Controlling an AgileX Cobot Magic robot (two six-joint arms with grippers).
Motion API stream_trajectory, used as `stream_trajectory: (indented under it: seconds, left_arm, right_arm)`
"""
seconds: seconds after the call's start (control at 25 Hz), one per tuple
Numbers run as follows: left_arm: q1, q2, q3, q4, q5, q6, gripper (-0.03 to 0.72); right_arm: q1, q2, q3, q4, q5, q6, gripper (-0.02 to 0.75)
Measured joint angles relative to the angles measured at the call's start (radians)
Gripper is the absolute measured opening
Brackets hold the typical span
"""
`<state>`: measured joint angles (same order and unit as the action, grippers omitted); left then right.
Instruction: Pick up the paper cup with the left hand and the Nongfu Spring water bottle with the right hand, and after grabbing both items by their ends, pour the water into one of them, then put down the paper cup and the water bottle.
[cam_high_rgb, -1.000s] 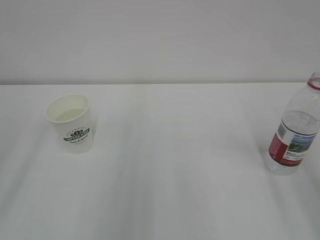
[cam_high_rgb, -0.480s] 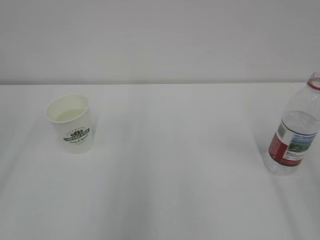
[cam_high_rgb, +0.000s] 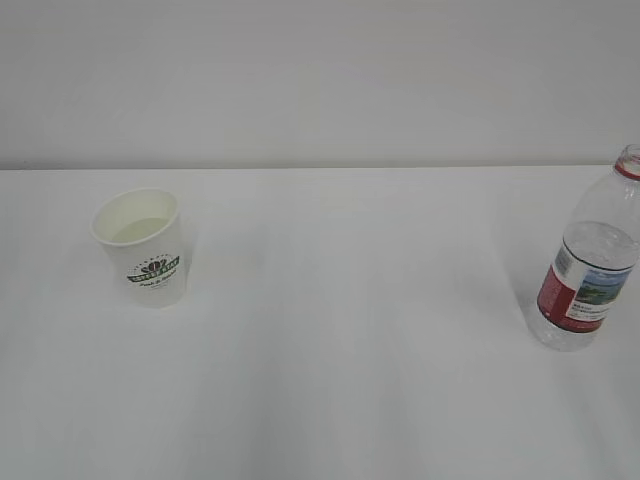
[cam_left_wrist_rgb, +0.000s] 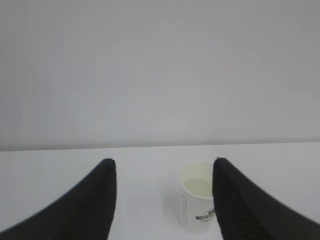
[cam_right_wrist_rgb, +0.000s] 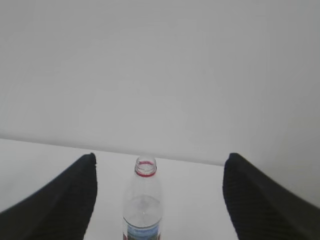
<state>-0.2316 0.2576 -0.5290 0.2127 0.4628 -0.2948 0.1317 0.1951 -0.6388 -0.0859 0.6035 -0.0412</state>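
The paper cup (cam_high_rgb: 141, 245) stands upright on the left of the white table, white with a dark green logo, and liquid shows inside it. The Nongfu Spring water bottle (cam_high_rgb: 590, 265) stands upright at the right edge, uncapped, with a red neck ring and water (cam_high_rgb: 598, 238) up to about the label's top. Neither arm appears in the exterior view. In the left wrist view my left gripper (cam_left_wrist_rgb: 163, 162) is open, and the cup (cam_left_wrist_rgb: 197, 202) stands beyond it, partly hidden by the right finger (cam_left_wrist_rgb: 240, 205). My right gripper (cam_right_wrist_rgb: 161, 157) is open wide, with the bottle (cam_right_wrist_rgb: 142, 205) ahead between its fingers, untouched.
The white table (cam_high_rgb: 350, 330) runs back to a plain white wall (cam_high_rgb: 320, 80). A wide stretch of bare tabletop separates cup and bottle. The bottle stands close to the right border of the exterior view.
Cup and bottle stand where they were. Faint shadows across the front of the table have faded.
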Motion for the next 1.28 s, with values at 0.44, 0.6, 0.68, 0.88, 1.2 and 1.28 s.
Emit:
stream_trajectory:
  seconds: [0.44,0.6,0.68,0.88,1.2,1.28]
  left_arm:
    - [0.0,-0.112,-0.001,-0.012,0.266,0.0,0.435]
    - [0.0,-0.143,-0.01,-0.015,0.372,0.026,0.433]
    - [0.0,-0.15,-0.026,-0.016,0.439,0.061,0.433]
    - [0.0,-0.152,-0.044,-0.033,0.568,0.101,0.433]
    - [0.0,-0.152,-0.044,-0.137,0.643,0.107,0.433]
    - [0.0,-0.152,-0.044,-0.141,0.654,0.107,0.432]
  right_arm:
    - [0.0,-0.088,-0.044,-0.029,0.286,0.0,0.588]
    - [0.0,-0.088,-0.046,-0.051,0.463,0.0,0.588]
    - [0.0,-0.088,-0.046,-0.075,0.546,0.0,0.588]
    - [0.0,-0.088,-0.046,-0.102,0.633,0.008,0.588]
    - [0.0,-0.088,-0.046,-0.104,0.643,0.041,0.588]
    - [0.0,-0.092,-0.046,-0.104,0.643,0.041,0.588]
